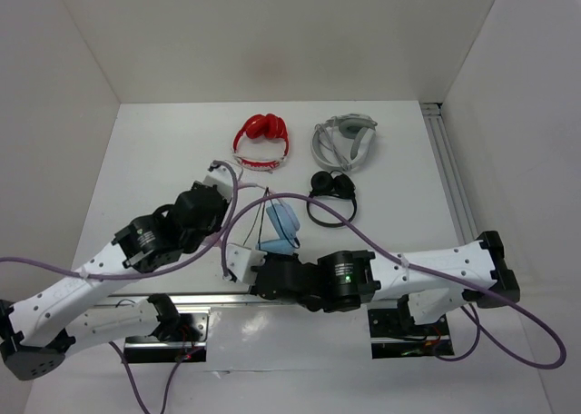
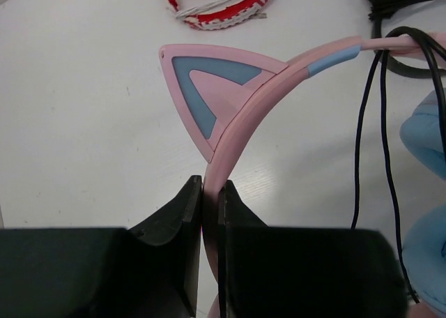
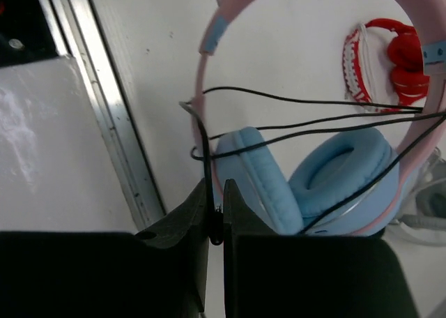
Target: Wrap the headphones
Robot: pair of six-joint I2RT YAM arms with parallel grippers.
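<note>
Mid-wrap: my left fingers (image 2: 174, 213) are clamped on the pink headband (image 2: 258, 102) below its cat ear, steadying the headphones (image 1: 280, 225) at the desk's (image 1: 163, 160) near middle between both arms. My right fingers (image 3: 185, 220) pinch the dark cable (image 3: 306, 123) — strands cross the band. Next, I judge, another taut turn around.

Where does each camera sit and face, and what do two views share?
Top external: above, behind the arms, looking down at the table; both arms show.
Left wrist: on that arm, looking past the left end effector, shut on the headband.
Right wrist: on that arm, looking past the right end effector, shut on the cable.
Both wrist views share the red headphones.
</note>
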